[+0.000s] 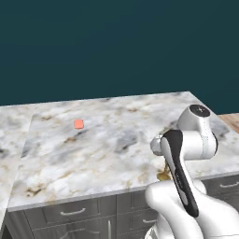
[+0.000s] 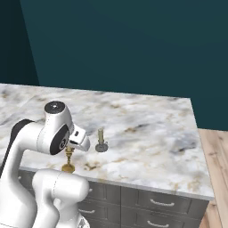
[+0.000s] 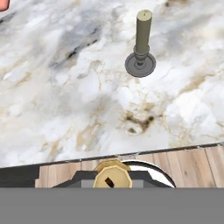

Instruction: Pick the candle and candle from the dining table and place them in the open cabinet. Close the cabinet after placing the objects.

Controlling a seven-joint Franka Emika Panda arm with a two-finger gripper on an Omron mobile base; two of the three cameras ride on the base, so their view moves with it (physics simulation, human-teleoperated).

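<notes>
Brass candle gripped, grey one waiting

The gripper (image 3: 111, 183) is clamped on the brass candle (image 2: 68, 161) at the dining table (image 2: 151, 133) edge; the grey candle (image 3: 141, 46) stands upright just ahead, apart.

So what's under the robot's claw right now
The brass-gold candle, held up off the dining table just past its front edge, claw shut on it. The hand covers its top; the grey candle stands beside.
</notes>
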